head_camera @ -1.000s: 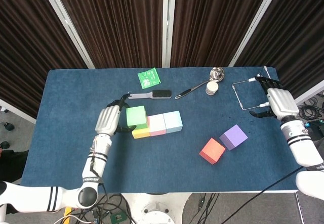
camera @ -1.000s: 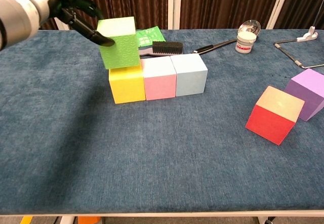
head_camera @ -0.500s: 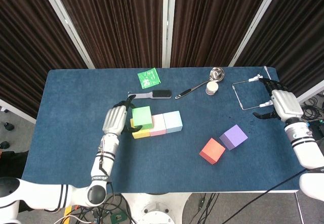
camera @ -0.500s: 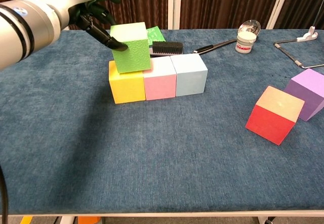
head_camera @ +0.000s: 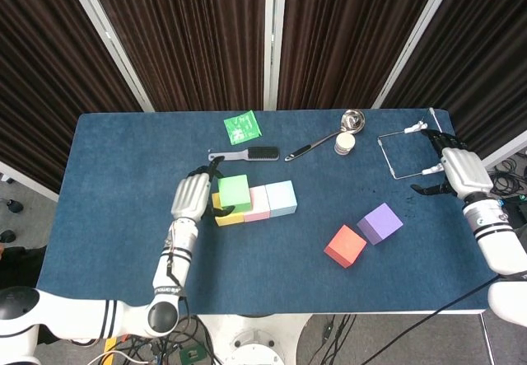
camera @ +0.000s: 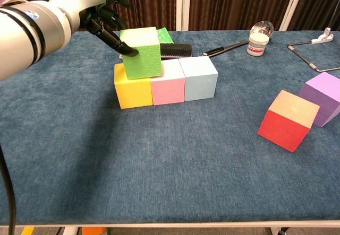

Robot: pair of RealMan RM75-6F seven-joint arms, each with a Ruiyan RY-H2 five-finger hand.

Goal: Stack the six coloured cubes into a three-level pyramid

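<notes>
Left hand (camera: 101, 12), at the chest view's upper left, grasps the green cube (camera: 141, 52) over the yellow cube (camera: 133, 90); right hand (head_camera: 455, 167) hovers released at the head view's right edge

Left hand (camera: 98, 12) carried green cube (camera: 141, 52) rightward, over yellow-pink seam.

Left hand (camera: 98, 13) holds green cube (camera: 142, 52) atop yellow cube (camera: 133, 85) and pink cube (camera: 168, 83); light-blue cube (camera: 198, 78) adjoins. Red cube (camera: 287, 120) and purple cube (camera: 323, 97) sit apart on table (camera: 159, 171)
</notes>
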